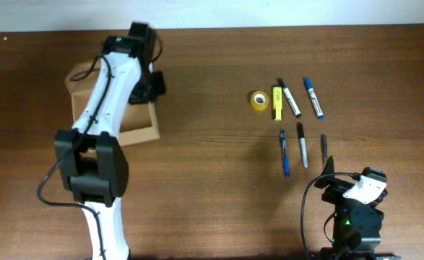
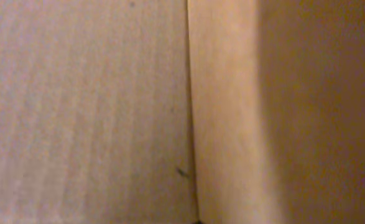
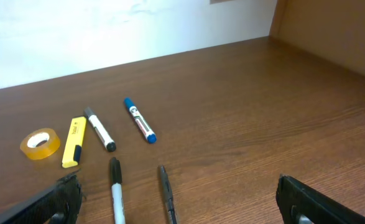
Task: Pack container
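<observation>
Cardboard is looking light, stiff, crushable: the small tan-brown rectangular box is sitting far left, best pinched at a wall. Left gripper is hanging over it, its opening impossible to tell; right gripper is waiting wide open, empty.

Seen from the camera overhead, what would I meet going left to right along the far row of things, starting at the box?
cardboard box → yellow tape roll → yellow highlighter → black-capped marker → blue-capped marker
</observation>
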You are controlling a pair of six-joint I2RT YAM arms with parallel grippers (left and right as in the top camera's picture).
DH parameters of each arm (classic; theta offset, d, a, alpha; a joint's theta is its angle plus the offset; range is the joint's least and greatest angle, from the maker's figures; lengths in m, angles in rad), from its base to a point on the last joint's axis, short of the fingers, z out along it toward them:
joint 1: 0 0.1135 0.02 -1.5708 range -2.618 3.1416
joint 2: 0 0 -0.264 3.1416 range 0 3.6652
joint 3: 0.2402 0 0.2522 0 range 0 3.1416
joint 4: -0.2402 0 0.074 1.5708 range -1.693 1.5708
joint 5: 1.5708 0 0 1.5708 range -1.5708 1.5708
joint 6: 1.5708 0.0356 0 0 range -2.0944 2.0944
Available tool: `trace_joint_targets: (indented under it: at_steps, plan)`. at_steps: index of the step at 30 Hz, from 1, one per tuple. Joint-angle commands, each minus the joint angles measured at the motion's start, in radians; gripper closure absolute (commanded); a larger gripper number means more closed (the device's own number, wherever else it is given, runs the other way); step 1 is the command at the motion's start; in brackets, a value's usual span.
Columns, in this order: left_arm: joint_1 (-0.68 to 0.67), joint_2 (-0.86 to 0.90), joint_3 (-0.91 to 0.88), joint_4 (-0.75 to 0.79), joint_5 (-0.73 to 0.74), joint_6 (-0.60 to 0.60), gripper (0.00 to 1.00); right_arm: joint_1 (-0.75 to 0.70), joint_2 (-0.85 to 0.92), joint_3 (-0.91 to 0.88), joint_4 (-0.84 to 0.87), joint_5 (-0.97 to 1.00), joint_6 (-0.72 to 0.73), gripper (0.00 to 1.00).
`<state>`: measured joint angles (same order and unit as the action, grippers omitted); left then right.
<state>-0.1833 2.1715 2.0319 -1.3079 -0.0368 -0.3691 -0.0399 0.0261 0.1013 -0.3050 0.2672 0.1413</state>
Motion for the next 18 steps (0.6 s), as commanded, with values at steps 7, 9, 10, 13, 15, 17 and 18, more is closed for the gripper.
trace_joint_targets:
  at_steps: [7, 9, 10, 13, 15, 17, 18]
  plan:
    - [-0.274, -0.005, 0.257, -0.047, -0.093, -0.202, 0.99, -0.006, -0.007, -0.006, -0.001, 0.002, -0.002, 0.01]
    - [-0.319, 0.007, 0.257, -0.032, -0.105, -0.236, 0.98, -0.006, -0.007, -0.006, -0.001, 0.002, -0.002, 0.01]
    - [-0.342, 0.021, 0.257, -0.024, -0.123, -0.261, 0.98, -0.006, -0.007, -0.006, -0.001, 0.002, -0.002, 0.01]
    - [-0.392, 0.073, 0.257, 0.026, -0.159, -0.291, 0.98, -0.006, -0.007, -0.006, -0.001, 0.002, -0.003, 0.01]
    - [-0.411, 0.116, 0.257, 0.059, -0.14, -0.294, 0.98, -0.006, -0.007, -0.006, -0.001, 0.002, -0.002, 0.01]
    - [-0.423, 0.166, 0.257, 0.071, -0.115, -0.294, 0.98, -0.006, -0.007, -0.006, -0.001, 0.002, -0.003, 0.01]
    - [-0.425, 0.187, 0.257, 0.07, -0.106, -0.294, 0.98, -0.006, -0.007, -0.006, -0.001, 0.002, -0.002, 0.01]
